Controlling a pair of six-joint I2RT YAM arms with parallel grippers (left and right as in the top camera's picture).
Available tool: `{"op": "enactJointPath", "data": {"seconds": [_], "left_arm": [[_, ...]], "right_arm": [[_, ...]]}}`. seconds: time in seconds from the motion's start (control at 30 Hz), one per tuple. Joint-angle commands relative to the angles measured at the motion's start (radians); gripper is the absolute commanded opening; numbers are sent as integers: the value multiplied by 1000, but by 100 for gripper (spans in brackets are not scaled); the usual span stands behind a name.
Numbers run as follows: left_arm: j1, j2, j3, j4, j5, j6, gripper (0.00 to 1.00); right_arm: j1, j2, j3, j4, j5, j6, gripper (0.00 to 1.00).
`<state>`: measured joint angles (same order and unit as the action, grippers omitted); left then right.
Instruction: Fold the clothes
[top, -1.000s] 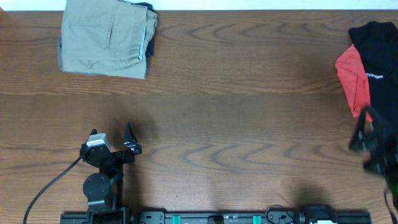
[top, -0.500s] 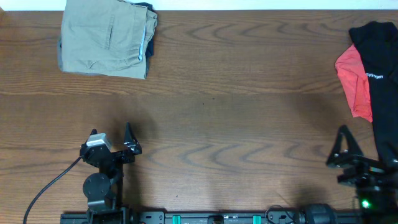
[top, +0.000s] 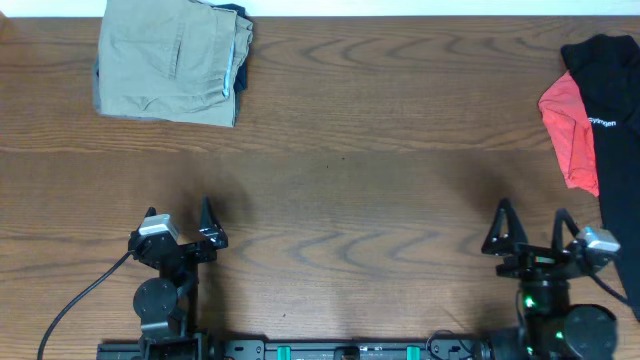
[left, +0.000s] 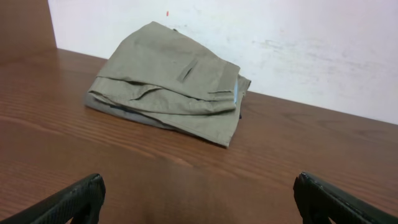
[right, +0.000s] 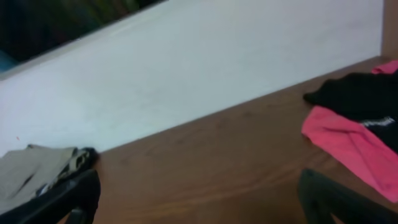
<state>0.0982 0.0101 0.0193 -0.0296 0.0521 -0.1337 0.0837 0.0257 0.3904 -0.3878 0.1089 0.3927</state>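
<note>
The khaki trousers are seen folded into a compact bundle in the upper left of the overhead frame, at the far edge of the wooden table. A waistband seam and a pocket slit are shown on the top layer. A dark blue garment is partly covered by the bundle, and only thin strips of it are exposed at the upper right corner and along the right side. In the left wrist view the same bundle is placed in the upper middle of the frame, in front of a white wall.

The left gripper is found in the lower left of the overhead frame, well apart from the trousers. Its jaws are spread wide and nothing is held between them. In the left wrist view its dark fingers are seen at the two bottom corners, with bare wood between them. A black cable is trailed from this arm toward the lower left corner.

The right gripper is located in the lower right of the overhead frame. Its jaws are likewise parted and empty.

A black garment with small white lettering is piled at the right edge, and a coral-red garment is laid against its left side, touching it. Neither is touched by the right gripper.
</note>
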Motion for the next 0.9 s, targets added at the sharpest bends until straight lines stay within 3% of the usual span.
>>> {"op": "enactJointPath", "data": {"seconds": [0.0,0.5,0.87], "left_arm": [[4,-6,-15,-37,-12,5,98],[4,-6,-15,-37,-12,5,98],[4,-6,-15,-37,-12,5,98]], "right_arm": [[6,-19,-85,85,-32,-11,99],[6,-20,-387,550,-37,3,99],[-26,-20,-385,405,-39,-20,99]]}}
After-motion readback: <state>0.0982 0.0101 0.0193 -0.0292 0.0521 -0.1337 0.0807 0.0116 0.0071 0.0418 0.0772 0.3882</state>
